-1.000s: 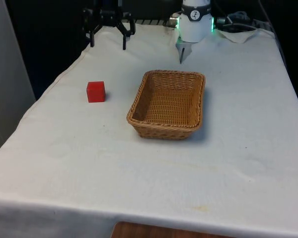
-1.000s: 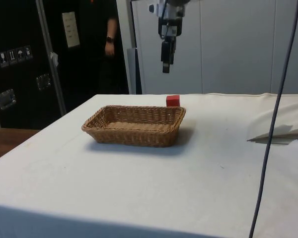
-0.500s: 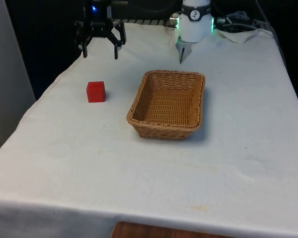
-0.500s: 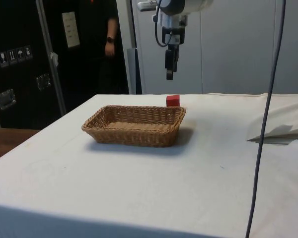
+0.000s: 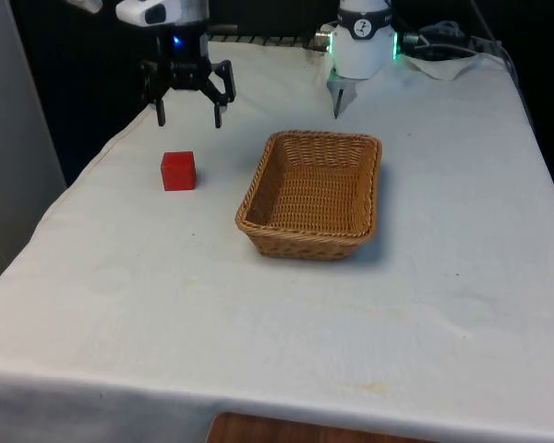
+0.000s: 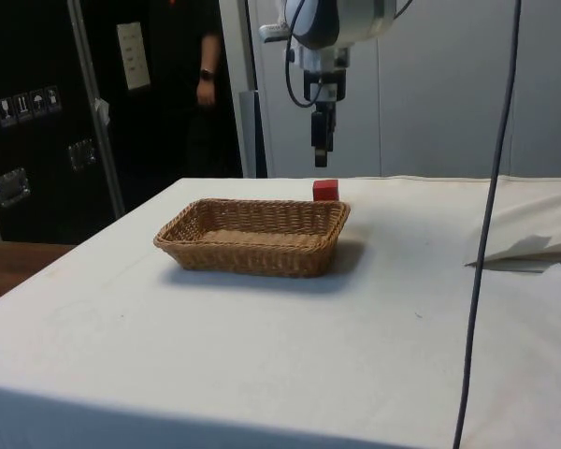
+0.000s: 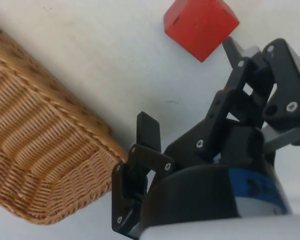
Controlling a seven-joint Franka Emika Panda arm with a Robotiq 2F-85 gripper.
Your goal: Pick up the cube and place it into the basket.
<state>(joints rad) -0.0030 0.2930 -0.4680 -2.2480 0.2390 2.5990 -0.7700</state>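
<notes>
The gripper (image 5: 188, 115) is held spread apart above the table (image 5: 443, 277), empty. The red cube (image 5: 177, 171) sits near the table's edge, beside the wicker basket (image 5: 314, 192). No writing is legible.

The cube (image 5: 177, 171) was red, the woven basket (image 5: 311, 193) tan, the cloth (image 5: 258, 323) white, the gripper (image 5: 188, 118) black.
</notes>
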